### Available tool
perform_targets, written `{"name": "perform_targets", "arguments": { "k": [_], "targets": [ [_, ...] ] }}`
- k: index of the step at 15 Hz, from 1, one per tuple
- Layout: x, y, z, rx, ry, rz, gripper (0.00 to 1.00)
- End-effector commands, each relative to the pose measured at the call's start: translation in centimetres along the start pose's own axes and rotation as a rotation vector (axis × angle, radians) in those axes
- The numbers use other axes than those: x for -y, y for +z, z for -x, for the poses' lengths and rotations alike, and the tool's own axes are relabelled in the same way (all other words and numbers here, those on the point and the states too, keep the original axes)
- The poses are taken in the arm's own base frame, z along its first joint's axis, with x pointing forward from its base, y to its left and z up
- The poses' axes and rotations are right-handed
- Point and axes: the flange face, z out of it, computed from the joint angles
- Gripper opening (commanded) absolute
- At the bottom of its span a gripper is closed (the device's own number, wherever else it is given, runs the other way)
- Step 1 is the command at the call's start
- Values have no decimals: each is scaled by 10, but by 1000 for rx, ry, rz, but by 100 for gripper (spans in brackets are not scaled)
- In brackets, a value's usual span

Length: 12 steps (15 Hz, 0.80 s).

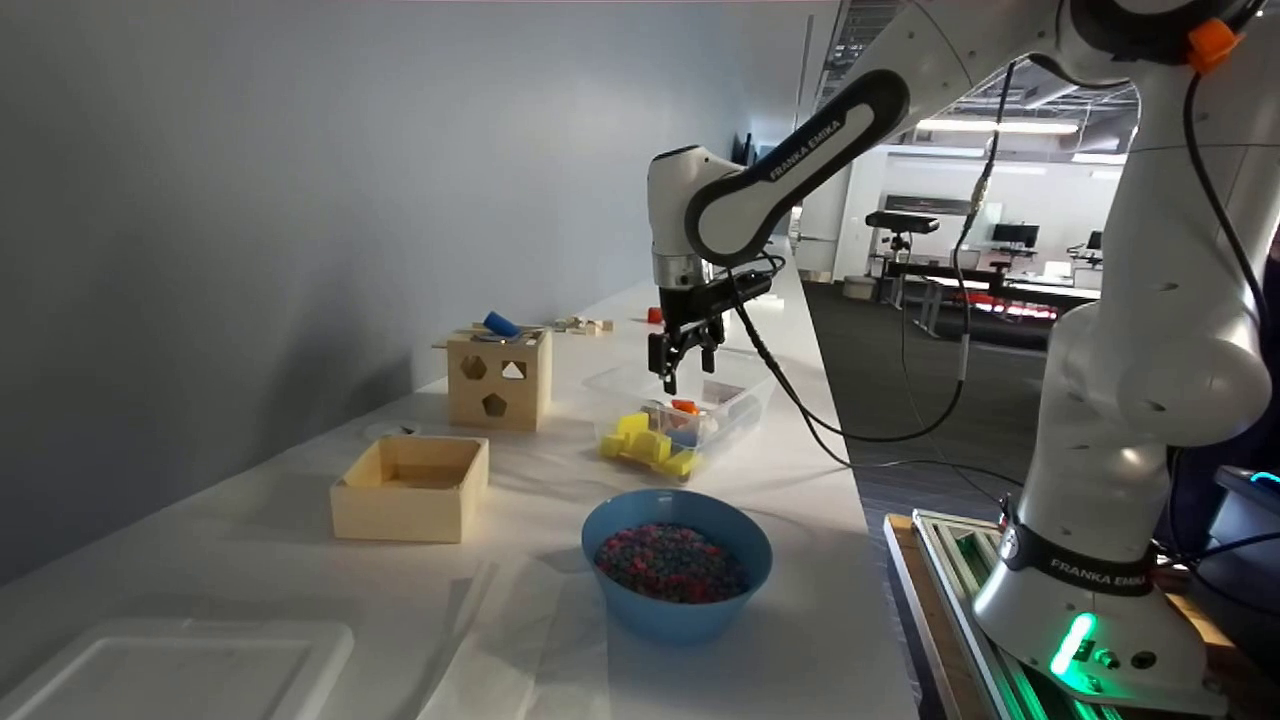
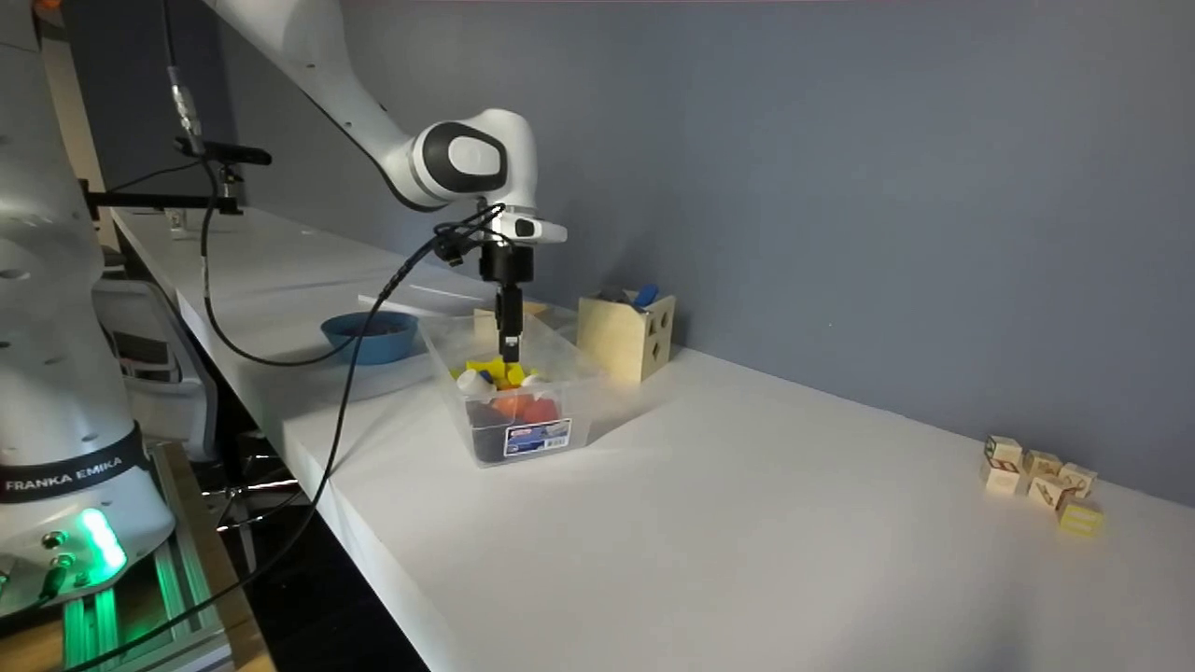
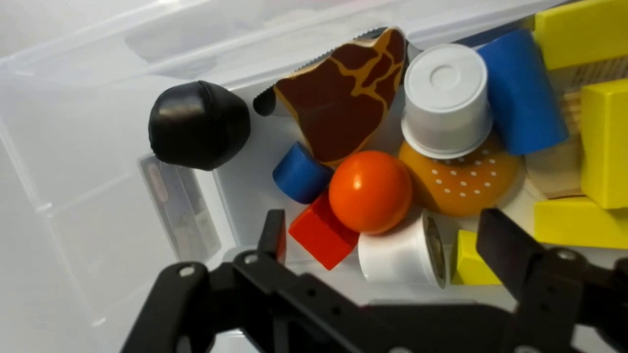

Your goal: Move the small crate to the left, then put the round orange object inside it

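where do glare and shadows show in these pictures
Wrist view: a bright highlight on the orange ball, a duller sheen on the black object; both exterior views: a soft shadow on the wall by the wooden cube, and a glowing green light on the robot base.

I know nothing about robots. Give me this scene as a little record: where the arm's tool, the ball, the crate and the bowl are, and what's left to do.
tool: open, holding nothing, above the clear bin
orange ball: in the clear bin, with yellow blocks and a red block
wooden crate: on the table, apart from the clear bin; ball not in it
blue bowl: on the table, holding small reddish and dark bits
left to do: ball into crate; whether the crate's move left is done, cannot tell
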Motion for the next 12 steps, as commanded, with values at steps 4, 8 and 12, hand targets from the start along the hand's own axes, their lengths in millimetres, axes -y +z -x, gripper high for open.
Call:
{"name": "perform_targets", "arguments": {
  "k": [4,8,12],
  "targets": [
    [12,17,-13,-83,-23,-53,100],
    [17,42,-13,-80,-41,-53,100],
    [8,53,0,-91,-78,-55,100]
  ]
}}
